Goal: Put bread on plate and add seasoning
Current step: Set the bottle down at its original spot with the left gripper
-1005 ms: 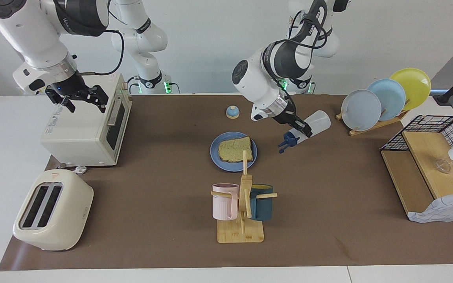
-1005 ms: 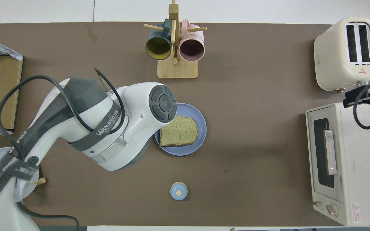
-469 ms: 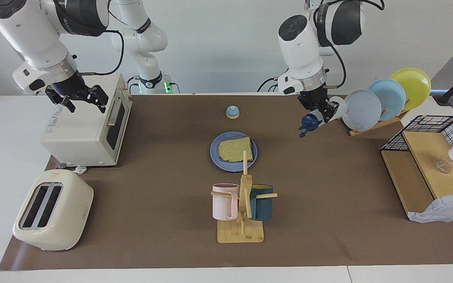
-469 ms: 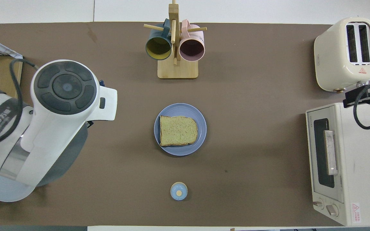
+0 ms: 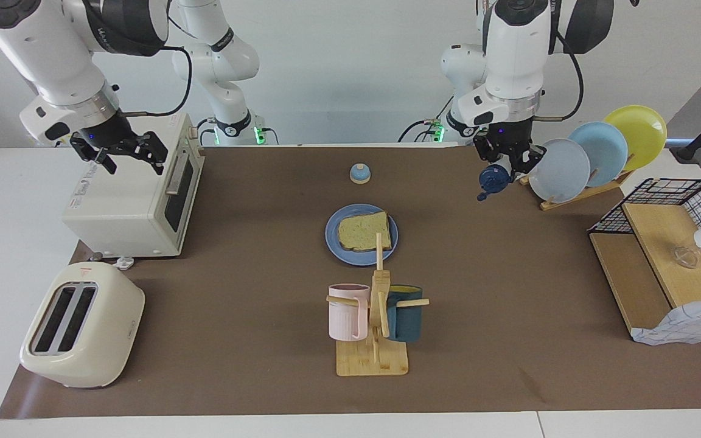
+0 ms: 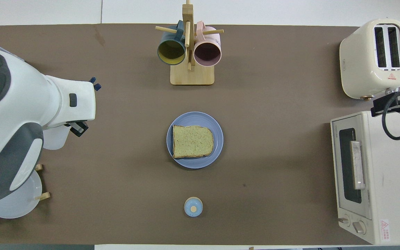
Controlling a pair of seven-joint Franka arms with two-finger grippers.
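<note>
Dial: I read the clock flat on the bench, centred on the plate, with twelve pointing away from me.
Bell: the small blue-topped bell stands at six o'clock, apart from the plate.
Plate rack: the plate rack sits at about eight o'clock, toward my left arm's end.
Left tool: my left tool is clamped on the seasoning. It is up in the air over bare bench at about nine o'clock, just beside the plate rack. The bottle is tilted, with its dark cap low.
Plate and bread: the bread lies flat on the plate at the dial's centre.
Right tool: my right tool is spread wide and holds nothing. It waits over the toaster oven at three o'clock.
Mug rack: the mug rack stands at twelve o'clock.
Step in hand: I judge that the pouring is over and the bottle is going back down.
Doing it well: I should turn the bottle upright first and keep it clear of the racked plates. I let go only once its base sits flat.
Change: a second ago the bottle hung tipped close beside the plate. Now it is well apart from the plate, swung back by the rack. My right tool has not shifted.
</note>
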